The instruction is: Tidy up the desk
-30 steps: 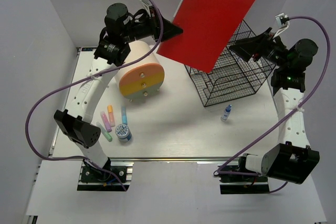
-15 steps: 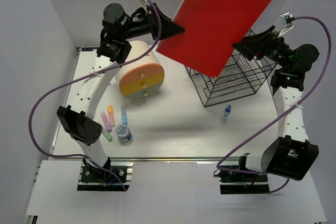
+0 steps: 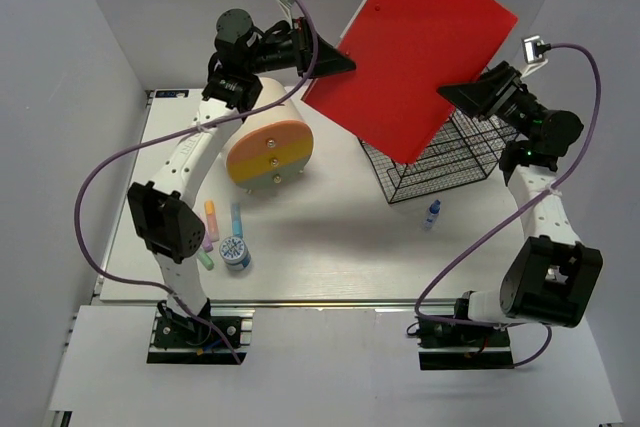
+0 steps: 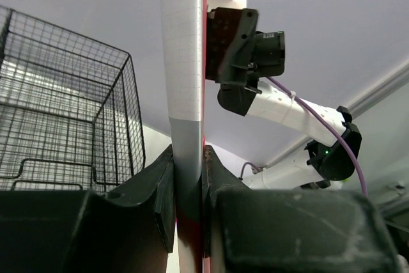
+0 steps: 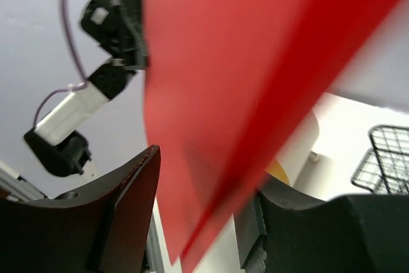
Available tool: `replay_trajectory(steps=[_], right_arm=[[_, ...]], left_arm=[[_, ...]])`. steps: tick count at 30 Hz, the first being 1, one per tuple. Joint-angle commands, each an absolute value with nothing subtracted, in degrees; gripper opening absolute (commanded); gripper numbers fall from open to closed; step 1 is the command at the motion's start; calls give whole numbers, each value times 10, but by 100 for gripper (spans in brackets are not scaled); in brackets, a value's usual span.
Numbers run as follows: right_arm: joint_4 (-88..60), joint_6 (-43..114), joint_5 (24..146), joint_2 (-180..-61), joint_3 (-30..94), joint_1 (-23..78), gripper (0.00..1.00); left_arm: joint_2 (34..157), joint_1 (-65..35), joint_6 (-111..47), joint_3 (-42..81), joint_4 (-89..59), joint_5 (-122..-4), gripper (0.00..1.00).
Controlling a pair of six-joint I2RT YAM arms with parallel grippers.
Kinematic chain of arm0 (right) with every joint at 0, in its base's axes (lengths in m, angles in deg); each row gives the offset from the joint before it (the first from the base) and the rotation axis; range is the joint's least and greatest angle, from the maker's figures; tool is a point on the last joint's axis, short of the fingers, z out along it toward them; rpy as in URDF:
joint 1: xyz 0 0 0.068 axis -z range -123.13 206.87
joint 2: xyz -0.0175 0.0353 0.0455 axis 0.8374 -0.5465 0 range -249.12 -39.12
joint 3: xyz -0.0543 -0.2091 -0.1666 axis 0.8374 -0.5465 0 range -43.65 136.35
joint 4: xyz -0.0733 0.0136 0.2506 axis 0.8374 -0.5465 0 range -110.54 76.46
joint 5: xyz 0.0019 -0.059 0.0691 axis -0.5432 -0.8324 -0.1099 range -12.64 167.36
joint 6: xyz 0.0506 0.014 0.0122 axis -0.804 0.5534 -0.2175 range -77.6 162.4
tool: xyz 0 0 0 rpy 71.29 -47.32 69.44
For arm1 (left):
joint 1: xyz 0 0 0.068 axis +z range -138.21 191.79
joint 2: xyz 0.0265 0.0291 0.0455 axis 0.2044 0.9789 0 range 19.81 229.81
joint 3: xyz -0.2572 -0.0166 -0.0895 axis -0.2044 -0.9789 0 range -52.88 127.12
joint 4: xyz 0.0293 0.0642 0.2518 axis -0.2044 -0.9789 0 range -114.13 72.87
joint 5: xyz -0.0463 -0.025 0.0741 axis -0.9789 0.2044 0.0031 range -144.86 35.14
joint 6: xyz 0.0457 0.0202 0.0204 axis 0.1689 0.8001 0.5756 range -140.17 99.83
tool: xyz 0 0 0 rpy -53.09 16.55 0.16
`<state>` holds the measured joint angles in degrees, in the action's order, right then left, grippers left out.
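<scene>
Seen from above, the red board (image 3: 425,42) has tilted and drifted to the right over the last second. The left gripper (image 3: 338,64) carries its left edge and the right gripper (image 3: 452,97) meets its lower right edge, above the wire rack (image 3: 450,157). The desk (image 3: 330,237) lies well below, with the drawer box (image 3: 268,152), markers (image 3: 212,219) and small bottle (image 3: 431,214) unmoved on it. In your left wrist view the fingers (image 4: 163,183) are clamped on the board's pale edge, which stands vertical. In your right wrist view the blurred board passes between the fingers (image 5: 131,196), but you cannot tell whether they press it. You are probably lining it up for the rack.
</scene>
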<state>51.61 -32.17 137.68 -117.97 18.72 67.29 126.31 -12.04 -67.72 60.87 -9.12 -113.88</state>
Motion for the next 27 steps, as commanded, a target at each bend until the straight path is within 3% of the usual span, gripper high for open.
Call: replay_trajectory(steps=[1,7,12,14,15,17,21,24,27], right_arm=[[620,-350,1369,-1152,194,653,53],[569,-307,1352,-1137,195,633,49],[542,-279,1329,-1113,170,615,30],[541,-275,1321,-1102,151,610,14],[538,-272,1317,-1100,147,609,11],[525,-270,1310,-1092,132,609,0],[515,-288,1285,-1084,116,614,0],[501,-300,1271,-1080,114,624,0],[497,-322,1254,-1080,115,639,0]], left_arm=[[1264,-125,-704,643,-65,-1163,0],[1273,-130,-710,653,-72,-1165,0],[1274,-130,-706,655,-85,-1161,0],[1274,-130,-705,655,-92,-1156,2],[1275,-130,-705,655,-97,-1152,4],[1275,-130,-704,654,-107,-1145,17],[1269,-130,-703,649,-123,-1120,47],[1258,-130,-702,640,-129,-1103,58],[1239,-119,-685,630,-149,-1082,62]])
